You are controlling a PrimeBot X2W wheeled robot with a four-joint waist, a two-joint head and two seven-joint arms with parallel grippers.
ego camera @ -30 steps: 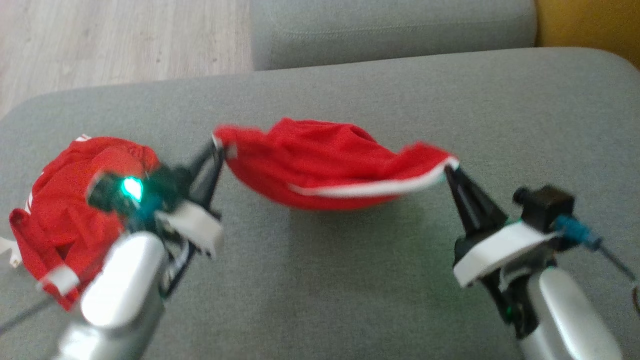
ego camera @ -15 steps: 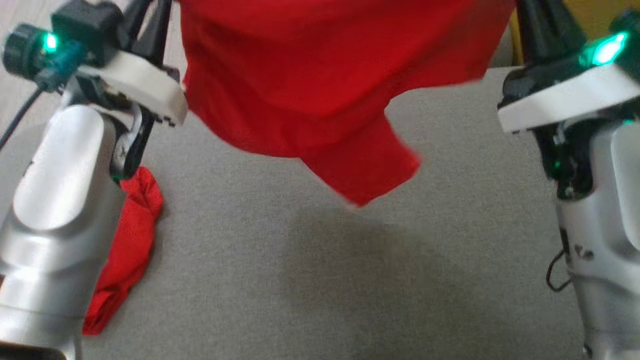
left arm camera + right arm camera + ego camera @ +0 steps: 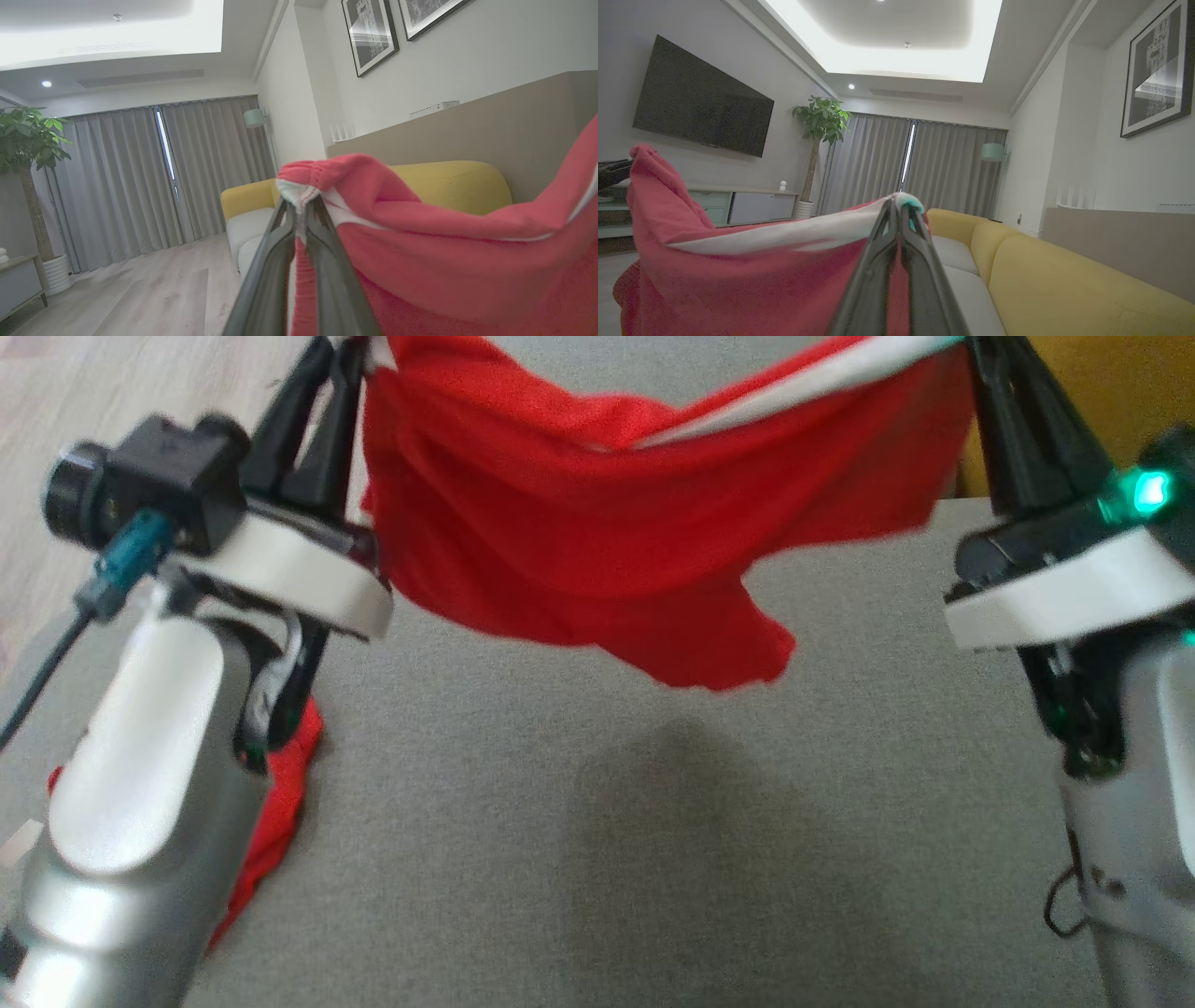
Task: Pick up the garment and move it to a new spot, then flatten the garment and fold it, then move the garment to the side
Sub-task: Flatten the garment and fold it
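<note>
Two sets of jaws are holding a red garment (image 3: pixel 607 523) aloft over the grey sofa cushion (image 3: pixel 653 859): the left gripper (image 3: pixel 347 353) is pinching its 10 o'clock corner, the right gripper (image 3: pixel 980 347) its 2 o'clock corner.

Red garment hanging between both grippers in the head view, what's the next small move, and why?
Probably lower both arms together toward the bare grey cushion, keeping them spread. The left gripper and right gripper are each shut on the top edge of the red garment; it sags clear of the cushion. A second red garment lies lower left, so avoid it.
</note>
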